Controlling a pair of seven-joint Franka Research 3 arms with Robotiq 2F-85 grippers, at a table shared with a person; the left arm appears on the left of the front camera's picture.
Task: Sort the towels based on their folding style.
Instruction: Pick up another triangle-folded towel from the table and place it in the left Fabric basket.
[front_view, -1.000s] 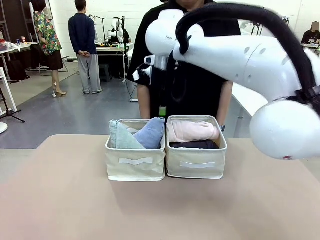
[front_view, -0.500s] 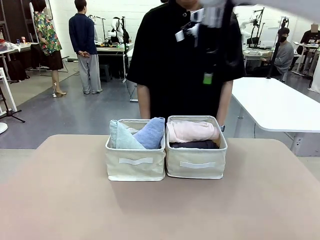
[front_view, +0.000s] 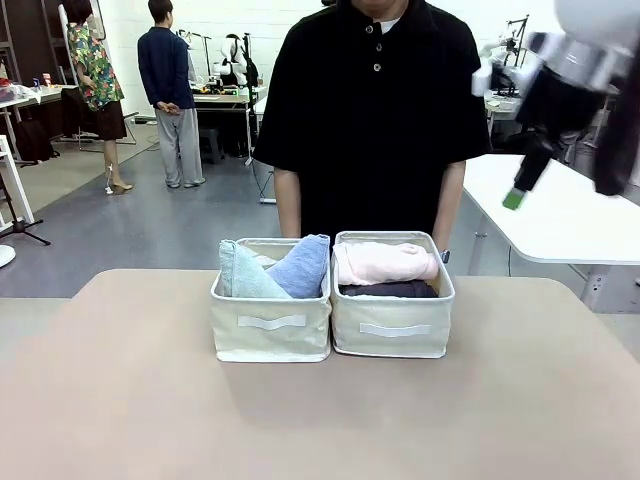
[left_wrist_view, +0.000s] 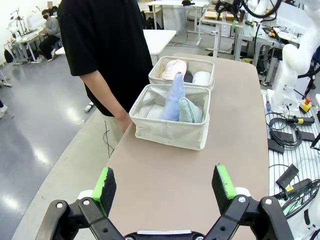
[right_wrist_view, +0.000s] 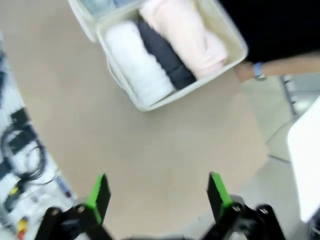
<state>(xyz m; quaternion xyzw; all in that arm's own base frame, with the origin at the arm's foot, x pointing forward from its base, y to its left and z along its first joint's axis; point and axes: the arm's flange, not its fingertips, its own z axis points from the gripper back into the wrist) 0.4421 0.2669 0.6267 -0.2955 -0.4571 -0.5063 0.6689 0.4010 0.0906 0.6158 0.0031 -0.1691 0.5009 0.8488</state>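
Baskets of cream fabric (front_view: 271, 330) (front_view: 392, 325) sit touching mid-counter (front_view: 320, 420), just before a person in a black shirt (front_view: 370, 110). The left one holds the pale teal cone towel (front_view: 240, 275) and light blue cone towel (front_view: 298, 265); the right holds the pink roll (front_view: 385, 262), dark grey roll (front_view: 390, 289) and white roll (right_wrist_view: 135, 62). Left gripper (left_wrist_view: 165, 185) and right gripper (right_wrist_view: 156, 192) hang released, empty, high above.

A tan table (front_view: 120, 400) carries two cream fabric baskets side by side, touching, near its far edge in front of the person. The left basket (front_view: 270, 335) and the right basket (front_view: 392, 335) each rest directly on the tabletop, each with a pale handle strip on its front
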